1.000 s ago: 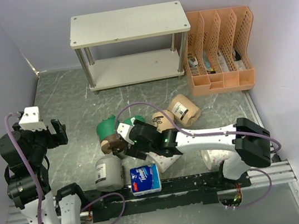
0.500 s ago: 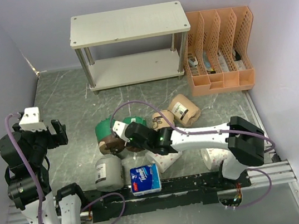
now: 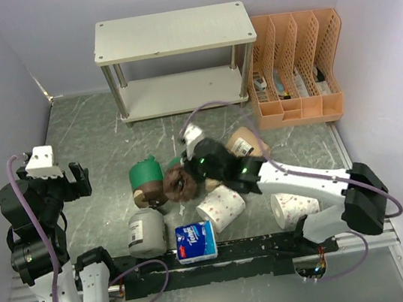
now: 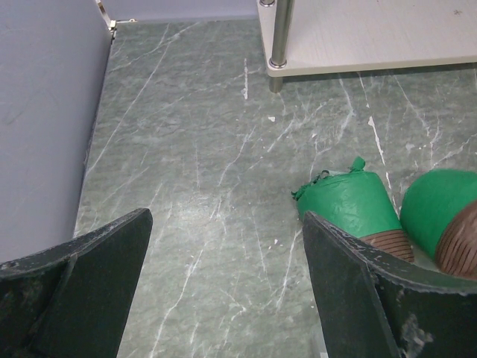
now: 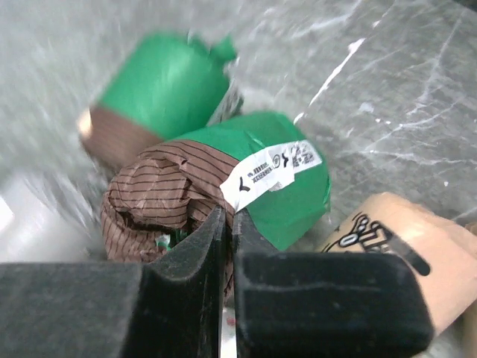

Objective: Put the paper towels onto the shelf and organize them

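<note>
My right gripper (image 5: pixel 228 220) is shut on the crumpled brown wrapper end of a brown-and-green paper towel roll (image 5: pixel 223 179), pinching the paper thinly. From above, that roll (image 3: pixel 177 184) hangs at the right gripper (image 3: pixel 192 172) in mid table. The other brown-and-green roll (image 3: pixel 145 176) lies just to its left. A tan kraft roll (image 3: pixel 249 142), two white dotted rolls (image 3: pixel 221 207), a grey roll (image 3: pixel 147 233) and a blue-and-white pack (image 3: pixel 196 242) lie around. The shelf (image 3: pixel 172 32) stands at the back with nothing showing on it. My left gripper (image 4: pixel 223 224) is open over bare table at the left.
An orange perforated file organizer (image 3: pixel 295 68) stands right of the shelf. Grey walls close in the left and right sides. A black rail (image 3: pixel 240 255) runs along the near edge. The shelf's lower board and a silver leg (image 4: pixel 277 37) show in the left wrist view.
My right gripper has shut on the brown-and-green roll's wrapper and swung up and toward the back, carrying the roll with it. The left arm has not moved.
</note>
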`<state>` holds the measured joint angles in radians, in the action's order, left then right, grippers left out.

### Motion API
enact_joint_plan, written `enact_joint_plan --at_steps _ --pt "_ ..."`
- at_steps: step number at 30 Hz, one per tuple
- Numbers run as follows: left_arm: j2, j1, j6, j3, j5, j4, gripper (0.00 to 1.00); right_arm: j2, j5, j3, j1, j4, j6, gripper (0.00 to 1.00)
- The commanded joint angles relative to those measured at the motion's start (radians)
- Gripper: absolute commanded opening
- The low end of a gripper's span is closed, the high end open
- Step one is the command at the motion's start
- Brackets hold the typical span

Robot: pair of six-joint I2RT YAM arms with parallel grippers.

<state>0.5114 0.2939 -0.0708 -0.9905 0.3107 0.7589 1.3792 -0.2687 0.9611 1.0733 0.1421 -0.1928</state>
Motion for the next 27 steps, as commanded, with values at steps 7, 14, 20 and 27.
enact_joint_plan --at_steps 7,14,20,27 --pt "-0.020 0.013 0.005 0.006 -0.019 -0.032 0.94 -0.057 0.331 0.024 -0.257 -0.242 -0.513 0.00" --pt "-0.024 0.013 0.007 0.005 -0.021 -0.033 0.94 -0.031 0.519 -0.146 -0.430 -0.607 -0.884 0.00" --pt "-0.021 0.013 0.005 0.006 -0.017 -0.032 0.94 0.078 0.592 -0.285 -0.571 -0.971 -1.207 0.00" --pt "-0.011 0.014 0.004 0.006 -0.011 -0.032 0.94 0.237 0.632 -0.248 -0.651 -1.132 -1.304 0.00"
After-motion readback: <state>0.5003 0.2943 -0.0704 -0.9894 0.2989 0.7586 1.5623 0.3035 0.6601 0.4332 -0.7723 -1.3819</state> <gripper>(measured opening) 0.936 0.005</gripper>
